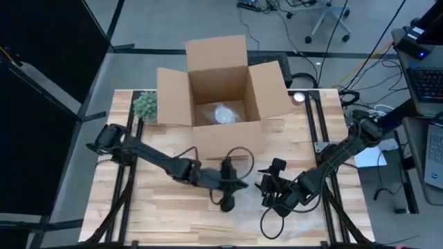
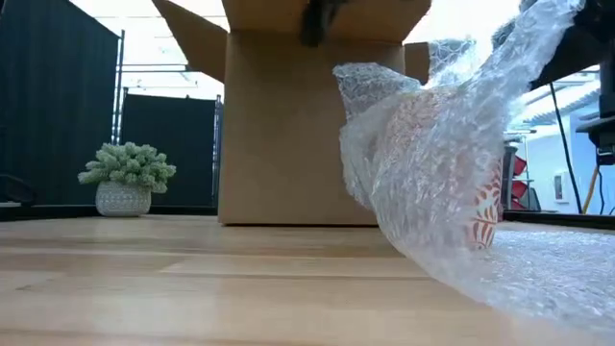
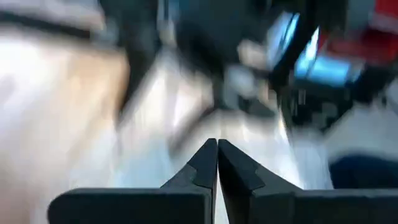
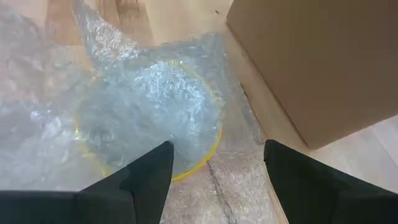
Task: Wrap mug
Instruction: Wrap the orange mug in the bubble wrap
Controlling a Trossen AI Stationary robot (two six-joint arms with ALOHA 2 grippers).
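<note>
Fingers of the right gripper (image 4: 214, 165) spread wide above the bubble-wrapped, yellow-rimmed mug (image 4: 149, 121); left fingers (image 3: 217, 163) pressed together.

Clear, glossy bubble wrap (image 2: 452, 183) was seen draped over a patterned mug (image 2: 485, 207), its plastic crinkled and shiny. The table (image 1: 166, 214) was of pale, smooth-grained wood. At twelve o'clock, matt brown cardboard formed the box (image 1: 221, 83). Matt black fingers (image 4: 146, 177) were shown.
</note>
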